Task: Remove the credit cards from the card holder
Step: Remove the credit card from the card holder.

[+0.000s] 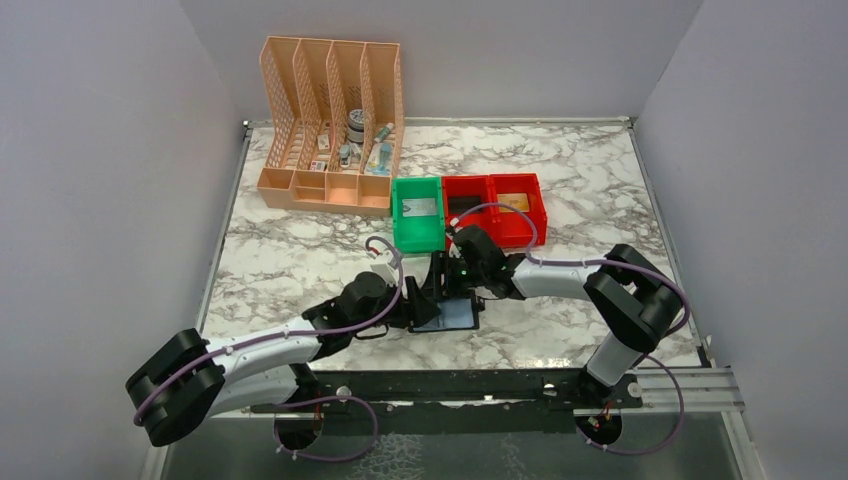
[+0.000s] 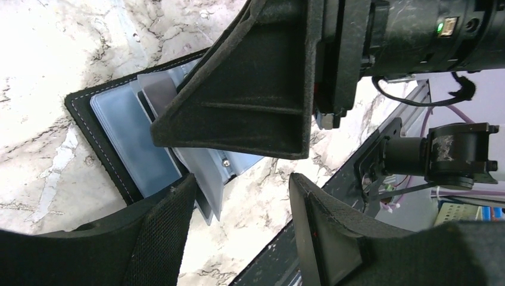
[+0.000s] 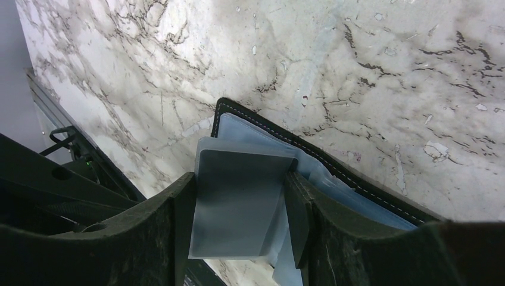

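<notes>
The card holder [image 1: 455,318] lies open near the table's front, black with grey-blue sleeves; it also shows in the left wrist view [image 2: 128,140] and the right wrist view [image 3: 357,179]. My right gripper [image 1: 457,283] [image 3: 238,223] stands over it, fingers pressed on the two side edges of a lifted grey sleeve [image 3: 238,196]. My left gripper [image 1: 418,300] [image 2: 241,229] is open; its left finger [image 2: 158,235] hangs over the holder's near edge. No tan or white card shows in the holder. A flat tan card [image 1: 511,203] lies in the red bin and a pale one [image 1: 419,208] in the green bin.
The green bin [image 1: 398,215] and the red bin [image 1: 487,225] stand just behind the grippers. A peach lattice file organizer [image 1: 330,120] with small items stands at the back left. The table's metal front rail [image 1: 480,385] runs close below the holder.
</notes>
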Robot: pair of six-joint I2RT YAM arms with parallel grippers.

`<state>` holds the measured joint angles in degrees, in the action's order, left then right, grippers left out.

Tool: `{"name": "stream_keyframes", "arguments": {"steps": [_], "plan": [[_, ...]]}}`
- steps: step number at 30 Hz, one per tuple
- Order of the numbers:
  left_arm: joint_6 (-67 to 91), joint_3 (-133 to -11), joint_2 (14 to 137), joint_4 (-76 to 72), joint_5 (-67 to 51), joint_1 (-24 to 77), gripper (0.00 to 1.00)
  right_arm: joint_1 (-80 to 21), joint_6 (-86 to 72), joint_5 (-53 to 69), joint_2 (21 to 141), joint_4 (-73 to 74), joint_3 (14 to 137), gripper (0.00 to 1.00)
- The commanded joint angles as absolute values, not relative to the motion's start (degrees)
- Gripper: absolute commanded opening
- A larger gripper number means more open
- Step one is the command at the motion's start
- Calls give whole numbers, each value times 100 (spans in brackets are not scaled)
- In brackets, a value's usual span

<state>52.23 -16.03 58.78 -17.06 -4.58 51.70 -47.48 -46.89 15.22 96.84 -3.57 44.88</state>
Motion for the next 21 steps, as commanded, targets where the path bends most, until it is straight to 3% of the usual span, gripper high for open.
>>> {"name": "stream_keyframes", "arguments": {"steps": [1, 15, 21], "plan": [[5247, -1630, 6036, -2004, -672, 5164, 61, -4839, -4711, 1494, 10155, -75, 4175, 54], [5154, -1885, 6601, -2136, -899, 5164, 59, -4813, -4743, 1841, 10040, -303, 4119, 55], [5135, -1939, 6736, -2139, -918, 5160, 58, -4800, -4681, 1851, 9625, -272, 4117, 65]]}}
